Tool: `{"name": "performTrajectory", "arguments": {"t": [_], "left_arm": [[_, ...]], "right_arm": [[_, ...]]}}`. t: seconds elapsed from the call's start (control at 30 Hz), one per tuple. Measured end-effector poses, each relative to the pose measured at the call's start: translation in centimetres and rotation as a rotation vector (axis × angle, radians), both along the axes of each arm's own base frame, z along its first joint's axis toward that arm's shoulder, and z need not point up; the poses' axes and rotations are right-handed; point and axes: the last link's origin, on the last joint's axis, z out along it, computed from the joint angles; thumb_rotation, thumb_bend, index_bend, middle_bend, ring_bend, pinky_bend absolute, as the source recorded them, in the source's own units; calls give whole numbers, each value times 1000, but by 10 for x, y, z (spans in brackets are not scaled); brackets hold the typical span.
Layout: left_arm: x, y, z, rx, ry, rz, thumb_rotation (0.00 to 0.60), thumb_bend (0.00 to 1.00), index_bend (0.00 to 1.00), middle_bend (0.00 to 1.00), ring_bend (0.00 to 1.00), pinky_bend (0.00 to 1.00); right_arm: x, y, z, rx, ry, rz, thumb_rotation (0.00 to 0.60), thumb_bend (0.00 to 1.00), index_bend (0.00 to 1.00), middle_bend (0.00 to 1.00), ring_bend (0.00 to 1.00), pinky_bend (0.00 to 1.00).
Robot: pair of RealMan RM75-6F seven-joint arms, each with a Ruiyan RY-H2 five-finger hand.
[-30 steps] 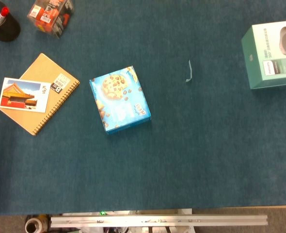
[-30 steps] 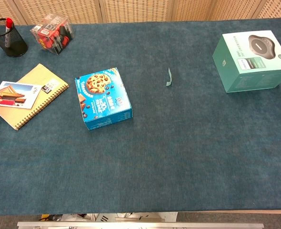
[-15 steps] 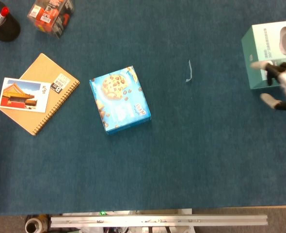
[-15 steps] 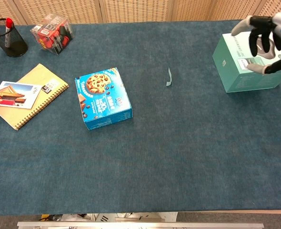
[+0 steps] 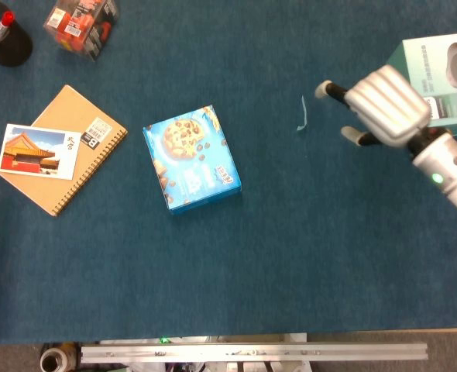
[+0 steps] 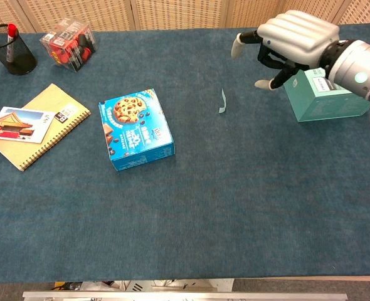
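Observation:
My right hand (image 5: pixel 383 105) (image 6: pixel 291 37) hovers above the blue cloth, fingers apart and holding nothing. It is just right of a small pale green strip (image 5: pixel 302 113) (image 6: pixel 222 101) lying on the cloth, and partly covers the green product box (image 5: pixel 445 77) (image 6: pixel 332 94) at the right. A blue cookie box (image 5: pixel 191 159) (image 6: pixel 135 129) lies left of centre. My left hand shows in neither view.
A spiral notebook (image 5: pixel 66 147) (image 6: pixel 41 125) with a postcard (image 5: pixel 32 151) (image 6: pixel 19 122) on it lies at the left. Behind it stand a black pen cup (image 5: pixel 5 39) (image 6: pixel 12 53) with a red-capped marker and a clear box of red items (image 5: pixel 80 23) (image 6: pixel 69 42). The table's front edge (image 5: pixel 252 353) runs along the bottom.
My right hand has come in from the right edge and moved left, from over the green box to beside the green strip. Nothing on the cloth has moved.

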Motion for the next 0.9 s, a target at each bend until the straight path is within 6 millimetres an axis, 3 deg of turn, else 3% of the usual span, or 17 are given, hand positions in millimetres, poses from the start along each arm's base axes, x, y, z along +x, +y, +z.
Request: {"name": "performTrajectory", "arguments": {"t": [0.2,0.33,0.7,0.9], "left_arm": [[0,-1,0,-1,-4,5,600,294,146,246,244,197],[-2,-2,0,0,-4,11,600,294,146,246,244,197],[-4,3,-2,-12,-2,17,600,294,145,246,244,197],[-1,6,-6,-24,-3,11,600,294,145,246,244,197]], "right_arm": [[10,-16,-19,8,44,9,600,225,333,954,972,1000],[12,-16,-21,-4,32,11,600,225,333,953,972,1000],[-13,-11,17,-104,-1,-41,600,225,333,953,972,1000],[-18,-15,18,-97,19,-64,600,225,350,953,972,1000]]}}
